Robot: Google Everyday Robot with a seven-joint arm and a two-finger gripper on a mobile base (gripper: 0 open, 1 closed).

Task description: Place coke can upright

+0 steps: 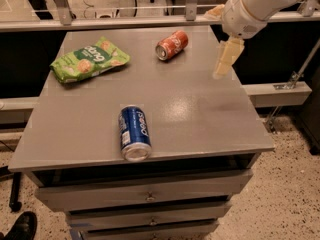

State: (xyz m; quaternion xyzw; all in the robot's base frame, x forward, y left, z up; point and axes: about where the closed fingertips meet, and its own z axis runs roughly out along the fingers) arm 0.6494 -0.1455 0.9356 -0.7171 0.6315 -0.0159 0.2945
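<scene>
A warm, rather dim indoor light is cast over the scene, mostly from above. A broad, soft sheen is seen on the grey table (pixel 210 109) right of centre, and a small glint is caught by the silver end of the blue can (pixel 134 132). Only short, faint shadows are thrown beside the coke can (pixel 171 44) and the green snack bag (pixel 90 60). The drawers (pixel 145 194) under the table's front edge are fairly evenly lit. The tool (pixel 223 59), hanging above the table's far right part, is lit pale against a black background.
</scene>
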